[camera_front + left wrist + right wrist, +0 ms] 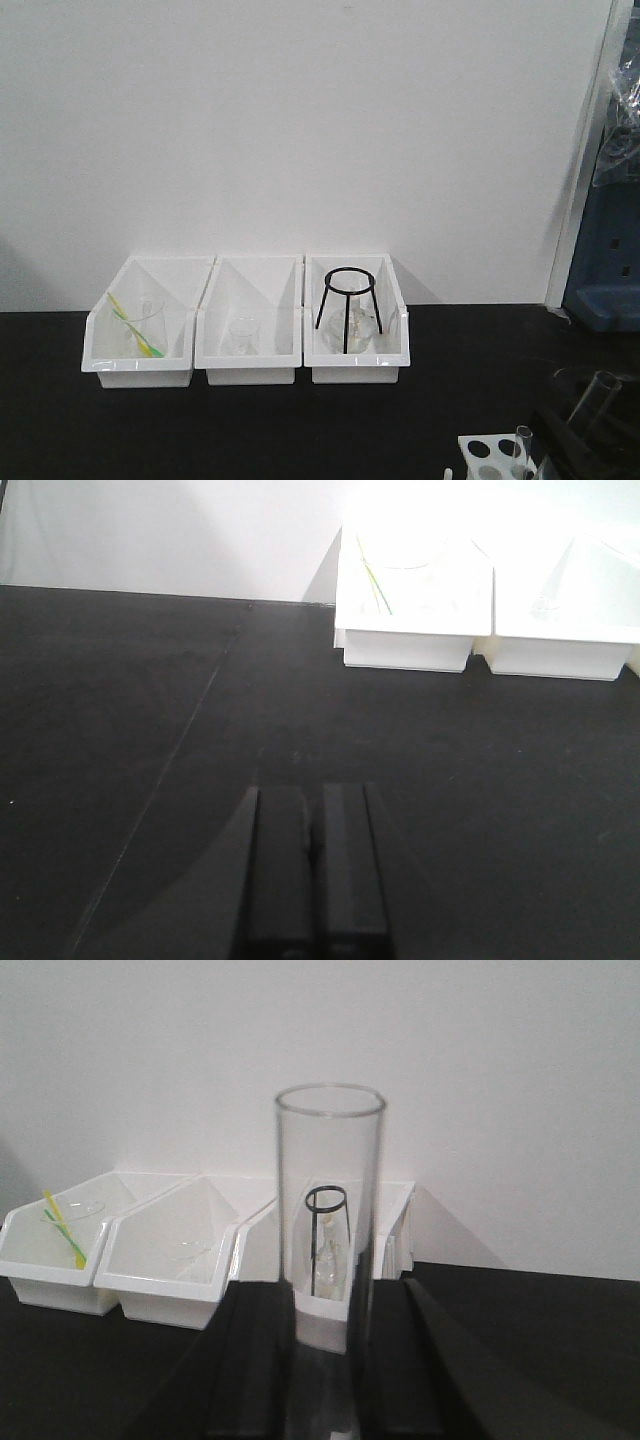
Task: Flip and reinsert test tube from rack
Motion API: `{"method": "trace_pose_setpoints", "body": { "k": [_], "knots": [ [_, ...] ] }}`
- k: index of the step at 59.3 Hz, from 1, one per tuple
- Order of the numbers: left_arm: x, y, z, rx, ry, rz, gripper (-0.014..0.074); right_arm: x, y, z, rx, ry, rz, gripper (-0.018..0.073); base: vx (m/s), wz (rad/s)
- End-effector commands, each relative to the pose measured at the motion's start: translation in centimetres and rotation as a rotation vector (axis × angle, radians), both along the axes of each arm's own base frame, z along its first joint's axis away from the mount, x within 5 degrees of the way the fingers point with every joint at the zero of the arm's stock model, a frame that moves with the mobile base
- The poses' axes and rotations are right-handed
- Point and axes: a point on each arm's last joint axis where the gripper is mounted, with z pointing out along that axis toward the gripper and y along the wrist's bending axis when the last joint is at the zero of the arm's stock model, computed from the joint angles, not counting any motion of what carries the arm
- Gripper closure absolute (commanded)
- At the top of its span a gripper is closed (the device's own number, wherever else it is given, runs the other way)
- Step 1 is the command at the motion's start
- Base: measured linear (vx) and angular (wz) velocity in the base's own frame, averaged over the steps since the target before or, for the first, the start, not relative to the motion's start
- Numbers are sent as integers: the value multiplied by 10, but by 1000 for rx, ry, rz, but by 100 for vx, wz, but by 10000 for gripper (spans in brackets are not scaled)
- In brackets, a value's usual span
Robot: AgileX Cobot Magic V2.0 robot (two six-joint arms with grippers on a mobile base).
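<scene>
Right pincer (330, 1305) is clamping the test tube (330, 1190) low on its body, mouth up, over the black table (250, 430), before three white bins (250, 350) and near the rack (488, 452), while the left pincer (315, 870) is hovering with fingers pressed together, holding nothing.

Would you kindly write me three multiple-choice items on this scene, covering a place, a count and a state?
1. Which bin holds the black tripod stand? A left B middle C right
2. How many white bins are there? A two B three C four
3. The right gripper is: A open, empty B shut on the test tube C shut on a beaker
Answers: 1 C, the stand sits in the right-hand bin; 2 B, three sit side by side; 3 B, its fingers press both sides of the tube.
</scene>
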Motion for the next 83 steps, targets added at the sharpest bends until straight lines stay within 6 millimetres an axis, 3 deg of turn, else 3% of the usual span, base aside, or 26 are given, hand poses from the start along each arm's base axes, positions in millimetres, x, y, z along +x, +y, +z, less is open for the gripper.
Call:
{"method": "trace_pose_setpoints", "body": {
  "k": [1, 47, 64, 83],
  "knots": [
    [0, -1, 7, 3, -88, -11, 603, 7, 2, 14, 39, -143, 19, 568, 0, 0],
    [0, -1, 7, 3, -88, -11, 603, 28, 13, -31, 18, -12, 105, 568, 0, 0],
    [0, -1, 7, 3, -88, -11, 603, 13, 6, -58, 29, 18, 50, 568, 0, 0],
    [0, -1, 7, 3, -88, -11, 603, 12, 6, -61, -1, 19, 53, 568, 0, 0]
  ]
}}
